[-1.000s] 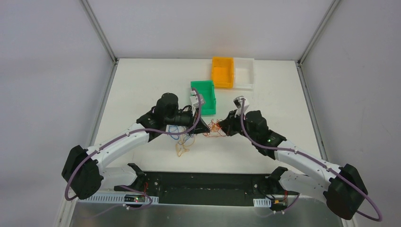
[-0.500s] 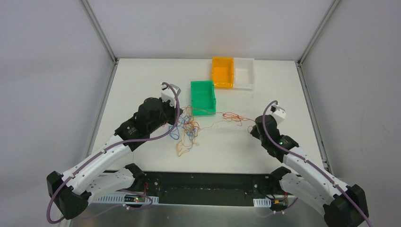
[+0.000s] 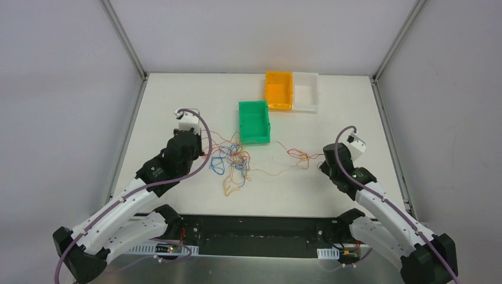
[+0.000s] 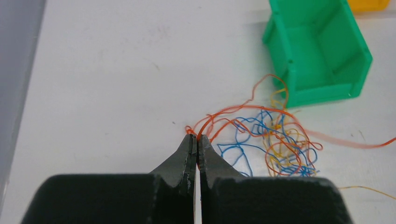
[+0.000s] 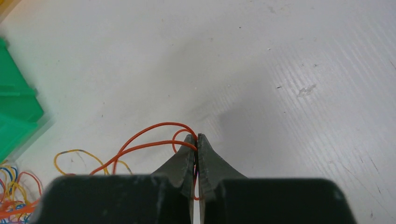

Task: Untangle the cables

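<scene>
Your left end effector (image 4: 195, 140) and right end effector (image 5: 196, 137) each pinch an orange strand. The cables (image 3: 235, 161) knot mid-frame on the tabletop (image 3: 177, 100), nearer your left; line between runs left-right. Pull outward, probably.

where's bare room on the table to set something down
Bare table in the far left corner, left of the green bin; also the far right corner beside the white bin. Crowded in the middle: the cables stretch between the left end effector and the right end effector.
</scene>
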Controlling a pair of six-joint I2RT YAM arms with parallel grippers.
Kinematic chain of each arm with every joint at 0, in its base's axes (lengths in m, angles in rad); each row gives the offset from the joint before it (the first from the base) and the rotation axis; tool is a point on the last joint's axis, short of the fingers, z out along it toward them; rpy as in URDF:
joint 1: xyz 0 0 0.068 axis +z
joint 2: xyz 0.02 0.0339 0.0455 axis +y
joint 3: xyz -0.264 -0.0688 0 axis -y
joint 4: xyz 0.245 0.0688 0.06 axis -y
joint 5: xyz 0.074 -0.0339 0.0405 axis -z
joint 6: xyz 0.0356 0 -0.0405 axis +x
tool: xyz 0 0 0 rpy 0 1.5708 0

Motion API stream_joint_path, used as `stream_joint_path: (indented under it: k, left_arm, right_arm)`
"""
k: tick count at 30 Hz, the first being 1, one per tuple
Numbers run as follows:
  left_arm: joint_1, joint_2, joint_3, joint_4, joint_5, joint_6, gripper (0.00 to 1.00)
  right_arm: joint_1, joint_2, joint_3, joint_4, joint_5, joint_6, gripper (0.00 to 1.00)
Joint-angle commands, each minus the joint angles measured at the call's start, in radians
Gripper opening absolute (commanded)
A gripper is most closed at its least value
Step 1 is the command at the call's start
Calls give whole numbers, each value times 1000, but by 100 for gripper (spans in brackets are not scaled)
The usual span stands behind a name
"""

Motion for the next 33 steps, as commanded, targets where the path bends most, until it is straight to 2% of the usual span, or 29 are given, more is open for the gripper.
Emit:
stream_joint_path:
  k: [1, 3, 4, 6, 7, 10, 12, 14, 16, 18, 23, 24, 25, 27, 28, 30, 31, 33]
  left_arm:
    - [32, -89, -27, -3, -193, -7, 0]
    - [31, -99, -35, -10, -245, -23, 0]
    - [32, -106, -39, -21, -309, -48, 0]
    - [33, -135, -52, -57, -491, -146, 0]
    - [37, -162, -66, -54, -507, -140, 0]
    - [42, -242, -139, 92, -318, -19, 0]
    - [43, -237, -173, 172, -112, 20, 0]
    - [42, -178, -159, 197, 129, 29, 0]
    - [41, -94, -120, 207, 308, 41, 0]
    - [38, -11, -81, 214, 455, 52, 0]
    - [4, 141, -8, 232, 713, 94, 0]
    - [-7, 181, 8, 230, 779, 108, 5]
    - [-24, 211, 21, 231, 802, 121, 15]
    - [-76, 251, 41, 231, 767, 156, 48]
    - [-108, 261, 42, 239, 709, 165, 69]
    - [-149, 264, 32, 301, 682, 209, 93]
    - [-152, 266, 23, 345, 704, 227, 97]
    - [-153, 275, 7, 428, 757, 273, 97]
  right_arm:
    - [-49, 3, 48, -61, -3, 70, 0]
    - [-53, -3, 53, -76, 32, 87, 0]
    - [-66, -3, 59, -111, 67, 128, 3]
    - [-157, 12, 60, -167, 66, 204, 1]
    - [-206, 24, 57, -173, 28, 211, 0]
    - [-244, 51, 55, -116, -90, 144, 0]
    - [-244, 46, 54, -62, -186, 89, 0]
    - [-243, 22, 64, -14, -270, 21, 0]
    - [-236, 2, 96, 5, -348, -34, 0]
    - [-223, -8, 157, -5, -385, -69, 0]
    - [-213, 19, 290, -37, -530, -138, 0]
    - [-211, 29, 312, -44, -572, -139, 0]
    - [-209, 39, 335, -42, -604, -141, 0]
    - [-206, 61, 378, -45, -658, -141, 0]
    - [-203, 69, 399, -48, -677, -142, 0]
    - [-195, 84, 449, -60, -701, -147, 0]
    - [-191, 91, 469, -67, -710, -150, 0]
    - [-188, 103, 515, -85, -742, -161, 0]
